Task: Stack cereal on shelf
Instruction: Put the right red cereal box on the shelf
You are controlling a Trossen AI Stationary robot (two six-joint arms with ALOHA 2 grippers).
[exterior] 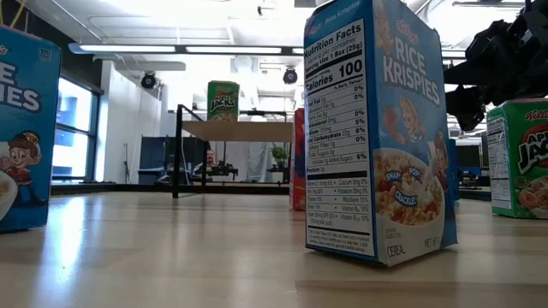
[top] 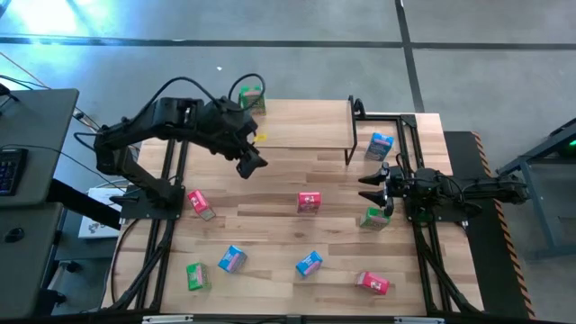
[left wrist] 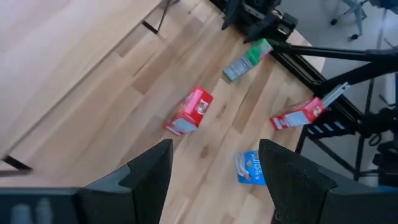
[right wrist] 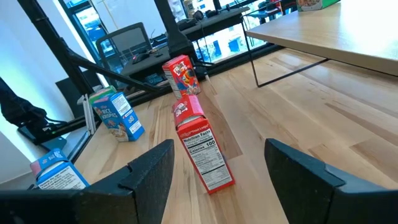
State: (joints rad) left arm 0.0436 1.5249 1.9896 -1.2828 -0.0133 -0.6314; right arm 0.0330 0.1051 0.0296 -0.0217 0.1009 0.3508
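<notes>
Nearest the front edge of the tabletop (top: 270, 229), a green cereal box (top: 197, 275), two blue Rice Krispies boxes (top: 232, 259) (top: 309, 264) and a red-pink box (top: 373, 283) lie scattered, well apart from one another. Farther in, a second red-pink box (top: 200, 203) sits near the left arm's base, a third red-pink box (top: 310, 202) stands near the middle, and a green Apple Jacks box (top: 374, 217) stands just beside the right gripper (top: 373, 186), whose fingers are spread with nothing between them. The left gripper (top: 251, 165) hangs over the bare wood in front of the shelf (top: 306, 133), its fingers likewise parted and empty. Beyond it, one green Apple Jacks box (top: 250, 97) already stands on the shelf's left end, and a blue box (top: 381, 145) rests on the tabletop just off the shelf's right end. The work appears to be between placements, with one box shelved and eight left. The next move probably calls for one arm to descend on a nearby box, such as the middle red-pink one or the green one beside the right gripper, squaring its open fingers across the narrow faces before closing.
</notes>
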